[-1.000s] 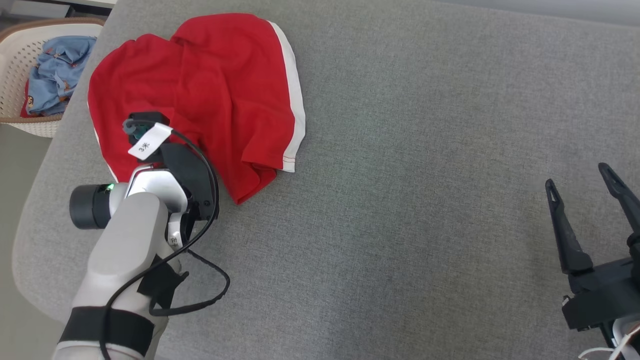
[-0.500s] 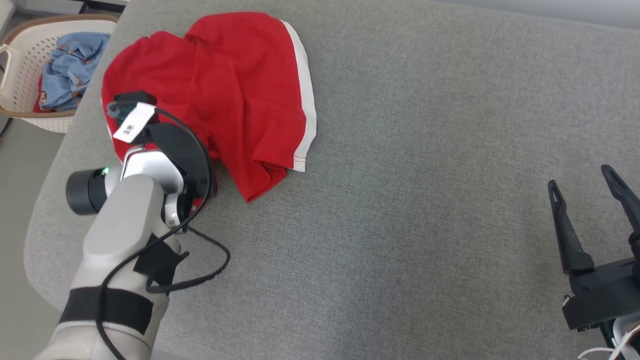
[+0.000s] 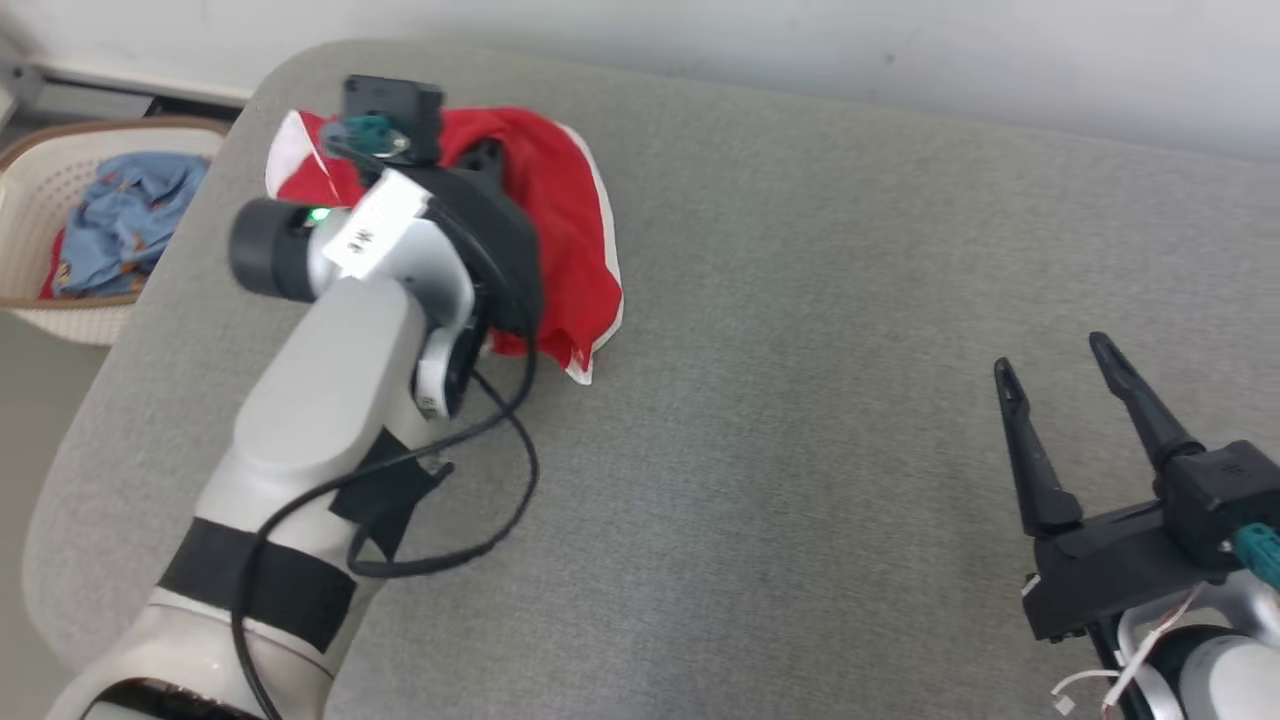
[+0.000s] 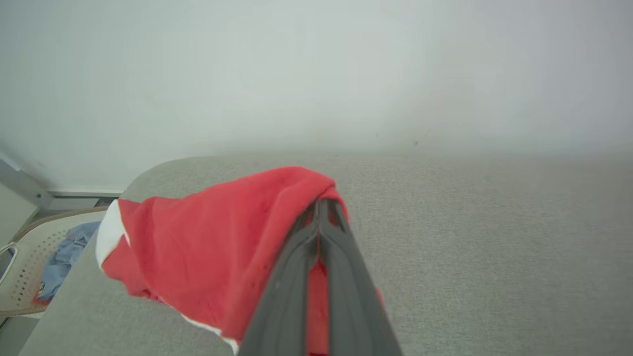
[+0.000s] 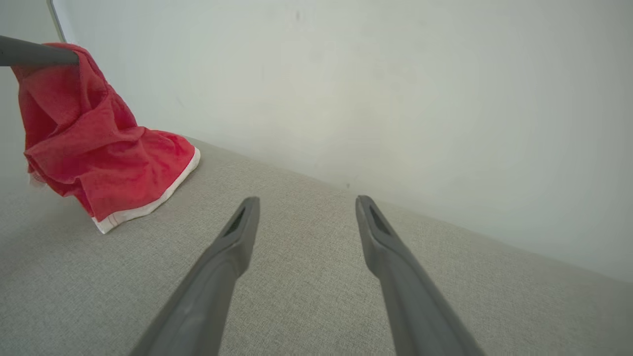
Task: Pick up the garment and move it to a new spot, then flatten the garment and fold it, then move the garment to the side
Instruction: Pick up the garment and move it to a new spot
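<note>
Left arm point(image 3: 330, 400) hides much of the red garment point(image 3: 572, 250); left end effector point(image 4: 320, 203) clamped on its raised fold; right end effector point(image 3: 1048, 352) apart; far-left basket point(image 3: 70, 322) holds blue clothing point(image 3: 120, 215).

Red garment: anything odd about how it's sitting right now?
Nothing damaged or spilled. The red garment hangs bunched from one pinched fold in the shut left gripper, its white-trimmed hem resting on the grey table. Untidy, but normal mid-pick. The right gripper is open, apart from it.
</note>
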You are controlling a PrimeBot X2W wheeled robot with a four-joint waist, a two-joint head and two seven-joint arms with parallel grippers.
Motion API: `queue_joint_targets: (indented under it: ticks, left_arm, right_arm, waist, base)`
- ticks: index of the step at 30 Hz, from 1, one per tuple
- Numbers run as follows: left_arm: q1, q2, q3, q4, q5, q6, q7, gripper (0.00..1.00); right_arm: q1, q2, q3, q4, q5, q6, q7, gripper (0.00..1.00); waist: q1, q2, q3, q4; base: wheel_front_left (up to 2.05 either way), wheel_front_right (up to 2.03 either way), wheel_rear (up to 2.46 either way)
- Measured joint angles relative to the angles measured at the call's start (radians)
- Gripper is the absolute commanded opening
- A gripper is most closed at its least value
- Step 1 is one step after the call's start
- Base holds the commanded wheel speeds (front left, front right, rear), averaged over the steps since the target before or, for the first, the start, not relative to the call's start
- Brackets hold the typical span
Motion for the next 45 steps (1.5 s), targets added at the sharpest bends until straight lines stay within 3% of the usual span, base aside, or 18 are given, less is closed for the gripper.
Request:
queue_joint_targets:
  ticks: [15,17,29,32,33,38,45]
  left_arm:
    - [0.078,0.011,-0.362,-0.249,-0.212,0.016,0.015,0.00]
    - [0.077,0.013,-0.441,-0.284,-0.258,0.028,0.027,0.00]
    - [0.038,0.016,-0.533,-0.281,-0.397,0.046,0.052,0.00]
    - [0.025,0.014,-0.519,-0.239,-0.417,0.046,0.044,0.55]
    - [0.022,0.015,-0.515,-0.225,-0.420,0.046,0.042,1.00]
    - [-0.014,0.015,-0.543,-0.220,-0.458,0.046,0.023,1.00]
    - [-0.027,0.015,-0.521,-0.179,-0.508,0.046,-0.028,1.00]
  right_arm:
    - [-0.007,0.087,0.030,0.085,0.017,-0.009,-0.080,1.00]
    - [-0.005,0.103,0.032,0.087,0.017,-0.011,-0.096,1.00]
    - [0.006,0.133,0.041,0.089,0.017,-0.019,-0.138,1.00]
    - [-0.025,0.142,0.060,0.110,0.021,-0.017,-0.145,1.00]
    - [-0.037,0.144,0.063,0.115,0.024,-0.016,-0.146,1.00]
    - [-0.046,0.138,0.023,0.130,0.028,-0.017,-0.171,1.00]
    - [-0.047,0.137,0.013,0.153,0.047,-0.017,-0.195,1.00]
  waist:
    - [0.0000,0.0000,-0.105,-0.189]
    - [0.0000,-0.0001,-0.122,-0.250]
    - [0.0000,-0.0001,-0.130,-0.435]
    - [0.0001,0.0000,-0.122,-0.480]
    - [0.0002,0.0000,-0.119,-0.495]
    - [0.0002,0.0000,-0.092,-0.559]
    - [0.0002,0.0000,-0.076,-0.538]
  base:
    - [0.00,0.00,0.00]
    - [0.00,0.00,0.00]
    - [0.00,0.00,0.00]
    - [0.00,0.00,0.00]
    - [0.00,0.00,0.00]
    - [0.00,0.00,0.00]
    - [0.00,0.00,0.00]
